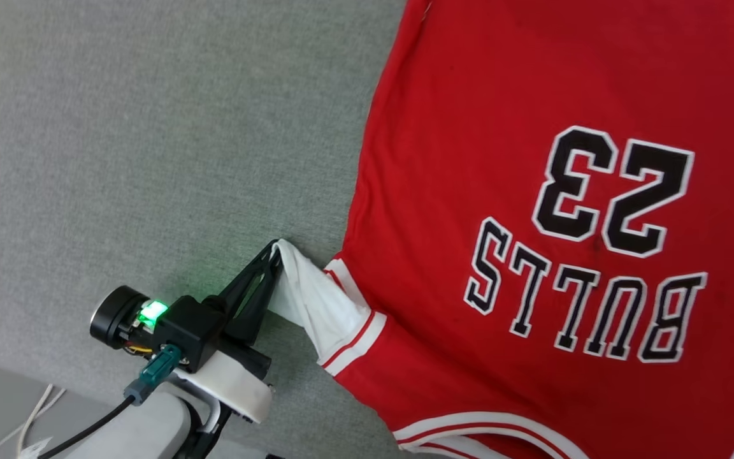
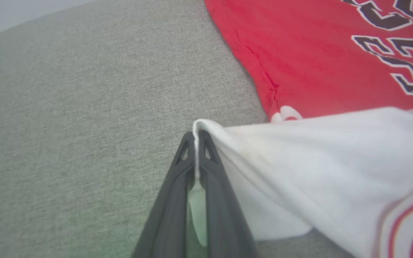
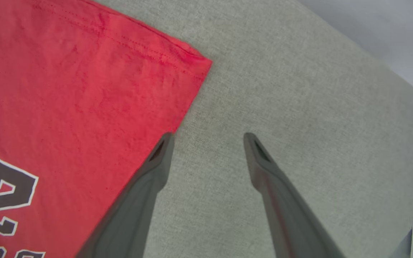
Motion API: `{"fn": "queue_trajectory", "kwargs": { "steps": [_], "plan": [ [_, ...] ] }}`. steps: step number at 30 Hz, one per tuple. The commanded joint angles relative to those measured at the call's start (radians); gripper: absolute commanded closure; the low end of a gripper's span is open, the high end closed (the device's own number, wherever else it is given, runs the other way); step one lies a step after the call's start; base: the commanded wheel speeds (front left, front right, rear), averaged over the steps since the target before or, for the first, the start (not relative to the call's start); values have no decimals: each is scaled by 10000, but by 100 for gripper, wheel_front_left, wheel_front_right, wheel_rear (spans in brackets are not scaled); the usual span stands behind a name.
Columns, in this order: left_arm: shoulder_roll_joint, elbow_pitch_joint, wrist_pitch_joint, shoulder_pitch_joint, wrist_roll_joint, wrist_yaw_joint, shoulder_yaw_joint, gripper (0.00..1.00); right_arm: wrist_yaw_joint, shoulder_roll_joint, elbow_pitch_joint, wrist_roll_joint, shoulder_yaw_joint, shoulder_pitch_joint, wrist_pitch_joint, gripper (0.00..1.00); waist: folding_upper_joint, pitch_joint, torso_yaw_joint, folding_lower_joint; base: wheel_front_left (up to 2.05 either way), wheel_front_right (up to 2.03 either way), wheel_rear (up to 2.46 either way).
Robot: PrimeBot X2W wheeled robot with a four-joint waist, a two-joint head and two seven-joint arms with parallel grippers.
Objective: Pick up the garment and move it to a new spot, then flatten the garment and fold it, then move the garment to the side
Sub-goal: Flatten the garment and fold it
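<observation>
Head view: the shirt (image 1: 469,127) lies print-up on the grey counter (image 1: 118,127), and your left hand (image 1: 276,245) pinches the tip of the white sleeve (image 1: 316,299). Left wrist view: the fingers are pressed together on only a thin fold, so pull outward low and gently, or it may slip. Right wrist view: your right hand (image 3: 208,136) hangs spread at the shirt's edge near a hem corner; pin there while you stretch.
</observation>
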Motion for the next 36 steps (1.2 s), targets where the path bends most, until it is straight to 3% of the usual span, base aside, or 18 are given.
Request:
{"fn": "queue_trajectory", "kwargs": {
  "steps": [1, 11, 12, 13, 19, 26, 36],
  "plan": [
    [-113, -55, -25, -176, 169, -11, 42, 100, -8, 142, 210, -232, -276, -138, 126, 0, 0, 711, 617, -3, 0, 0, 0],
    [-630, -135, 8, -235, 528, -132, 230, 100, -8, 484, 524, -832, -566, 1236, 245, 0, 0, 1187, 982, -3, 0, 0, 0],
    [-664, -73, 10, -227, 560, -168, 263, 100, -8, 501, 493, -848, -572, 1338, 174, 55, 0, 1170, 978, -3, 0, 0, 0],
    [-671, -10, 10, -219, 577, -175, 293, 100, -8, 511, 476, -872, -636, 1376, 105, 100, 0, 1126, 961, -3, 0, 0, 0],
    [-705, 124, 1, 199, 617, -170, 561, 100, -11, 455, 330, -845, -1121, 901, -551, 100, 0, 364, 652, -3, 0, 0, 0],
    [-525, 144, -4, 1002, 476, 53, 920, 100, -9, 263, -103, -32, -787, 1305, -1275, 100, 0, -1116, -17, -3, 0, 0, 0],
    [142, -152, 25, 2380, 55, 598, 1281, 100, -9, -2112, -2952, 2090, 403, 4598, -1916, 100, 0, -2692, -1192, -3, 0, 0, 0]
  ]
}}
